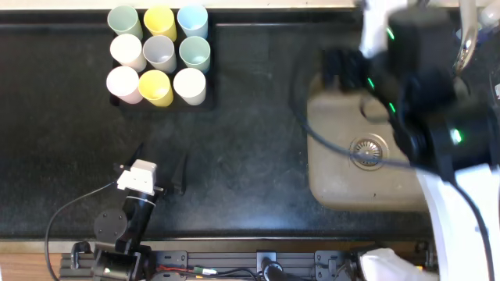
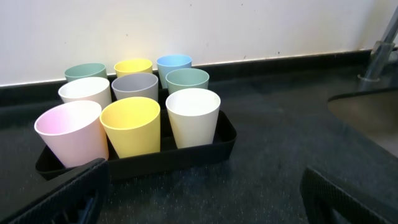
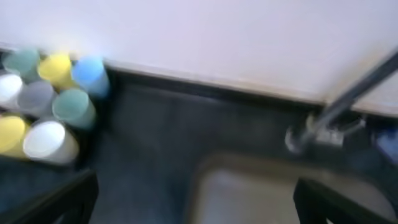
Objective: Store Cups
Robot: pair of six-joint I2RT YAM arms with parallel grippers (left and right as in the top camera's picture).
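Note:
Several plastic cups stand upright in a black tray (image 1: 209,100) at the back left of the dark worktop. Pink (image 2: 69,132), yellow (image 2: 132,124) and white (image 2: 193,116) cups form the row nearest my left gripper. Behind them are white, grey, green, yellow and blue ones. My left gripper (image 2: 199,202) sits low on the worktop in front of the tray (image 2: 214,149), open, with nothing between its fingers; from above, the left gripper (image 1: 158,161) is well short of the cups. My right gripper (image 3: 196,202) hangs open and high over the sink (image 3: 261,186), with the cups (image 3: 50,140) off to one side.
A beige sink (image 1: 336,183) with a drain (image 1: 367,148) is set into the worktop's right half, with a metal faucet (image 3: 348,106) at its back. The right arm (image 1: 422,70) towers over it. A white wall (image 2: 249,25) runs behind the counter.

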